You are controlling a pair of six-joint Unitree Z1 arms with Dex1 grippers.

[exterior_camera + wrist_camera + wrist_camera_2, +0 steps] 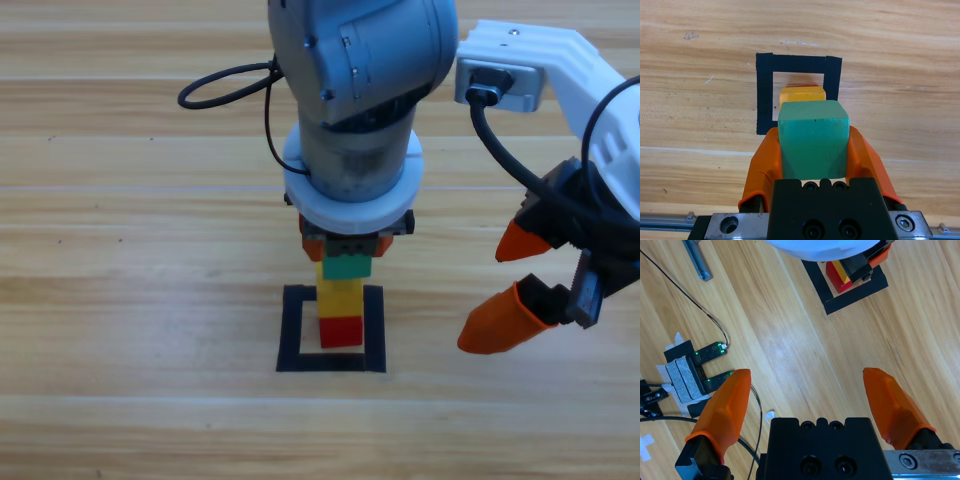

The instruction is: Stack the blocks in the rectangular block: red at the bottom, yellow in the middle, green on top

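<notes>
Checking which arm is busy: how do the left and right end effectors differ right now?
The left end effector is shut on the green cube over the yellow cube; the right end effector is open, holding nothing. The left is above the taped square; the right is off to its side. Both have orange jaws.

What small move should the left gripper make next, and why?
Probably keep the left gripper shut, line the green cube up over the yellow one and lower it. Its jaws grip the green cube, which is not yet seated on the yellow cube over the red cube inside the tape square.
</notes>
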